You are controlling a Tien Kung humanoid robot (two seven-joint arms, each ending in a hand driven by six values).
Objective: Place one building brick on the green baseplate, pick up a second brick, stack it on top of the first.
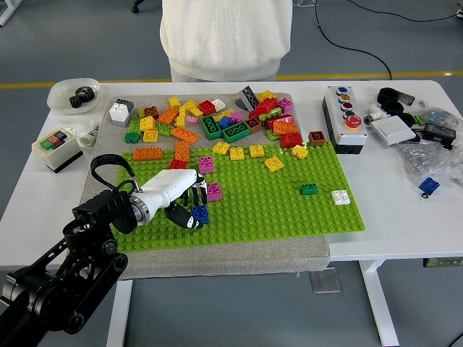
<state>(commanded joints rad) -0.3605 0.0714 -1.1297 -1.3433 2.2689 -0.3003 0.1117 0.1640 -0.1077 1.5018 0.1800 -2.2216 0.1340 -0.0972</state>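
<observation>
The green baseplate (289, 210) lies on a grey mat in the middle of the table. My left hand (189, 206) comes in from the lower left and its fingers are curled on a blue brick (200, 214) that sits on the plate near its front left. A magenta brick (214, 191) stands on the plate right beside the hand. A second magenta brick (206, 165), several yellow bricks, a small green brick (309, 189) and a white brick (340, 196) also sit on the plate. My right arm is out of view.
A heap of loose bricks (217, 119) lies along the plate's far edge. A person in a white top (224, 36) stands at the far side. A button box (343, 116) and small parts lie right; a switch box (56, 148) and a bowl (72, 94) left.
</observation>
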